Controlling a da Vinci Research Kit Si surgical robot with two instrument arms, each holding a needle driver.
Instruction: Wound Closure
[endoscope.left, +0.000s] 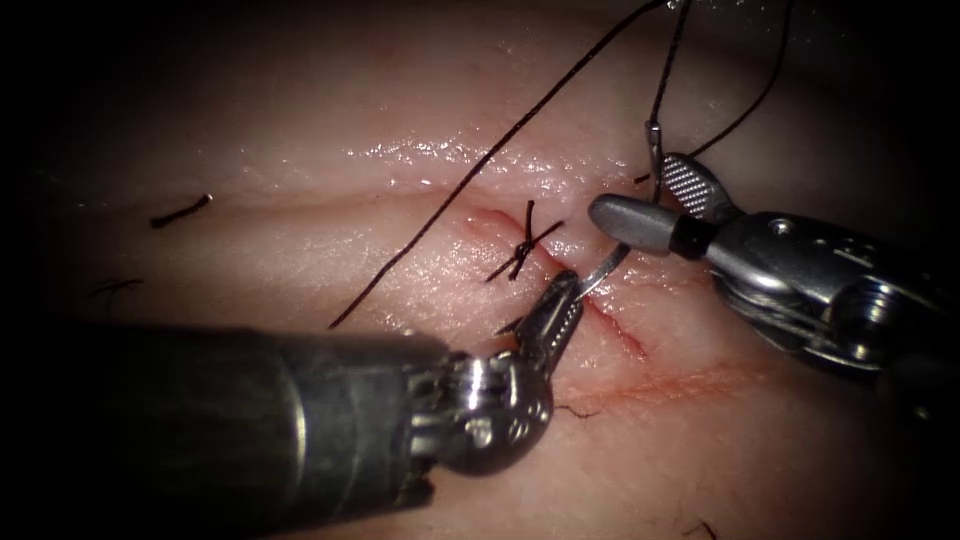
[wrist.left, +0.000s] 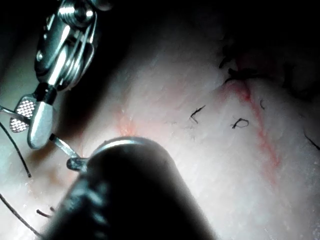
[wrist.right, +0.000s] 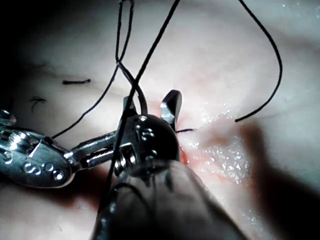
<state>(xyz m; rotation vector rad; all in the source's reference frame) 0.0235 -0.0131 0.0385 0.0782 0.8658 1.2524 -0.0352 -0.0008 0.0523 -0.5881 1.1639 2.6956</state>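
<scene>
Two grippers at the cut (endoscope.left: 610, 320) in the tissue (endoscope.left: 300, 230). Left gripper (endoscope.left: 562, 300): clamped on the needle (endoscope.left: 605, 268) near its tip, just left of the cut. Right gripper (endoscope.left: 655, 205): spread wide, empty, straddling the needle's trailing end; thread (endoscope.left: 450, 200) runs up and away.

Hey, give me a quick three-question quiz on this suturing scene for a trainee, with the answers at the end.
1. True or false: the right tool's jaws stand open.
2. What does the left tool hold? A) the needle B) the thread C) nothing
3. Fill in: a knotted stitch sits across the ____.
Key: 1 true; 2 A; 3 cut.
</scene>
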